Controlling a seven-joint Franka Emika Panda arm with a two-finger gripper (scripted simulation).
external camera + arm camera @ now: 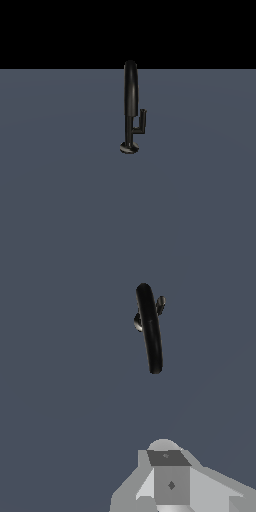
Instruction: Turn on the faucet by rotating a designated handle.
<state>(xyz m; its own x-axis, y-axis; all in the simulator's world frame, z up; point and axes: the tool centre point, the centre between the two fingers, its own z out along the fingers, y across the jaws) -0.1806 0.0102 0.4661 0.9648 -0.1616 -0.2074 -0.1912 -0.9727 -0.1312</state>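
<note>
Upright on the grey surface (60,190), the faucet (130,95) stands near the middle of the exterior view, its long axis vertical. Its small round base disc (129,148) sits flat on the surface, and the slim glossy black stem rises from it to a narrow arch whose top just crosses the line where the surface meets the black background. From this side the arch is seen almost edge-on, so the spout reads as one thick vertical bar; which way its outlet faces cannot be told there.

The handle (140,125) branches from the lower stem toward the exterior view's right: a short horizontal piece leaves the stem, then bends and points straight up, ending well below the top of the arch. It is far thinner and shorter than the spout.

In the wrist view the faucet (150,328) is seen from above as a long, slightly tilted black bar, with the handle's tip (160,304) poking out beside one end and a bit of the base showing on the other side.

The gripper (170,481) appears only in the wrist view, as a pale grey body well apart from the faucet and touching nothing. The space between its fingertips is not visible, so how far it is open cannot be told.

No brand, label or writing is visible anywhere.
</note>
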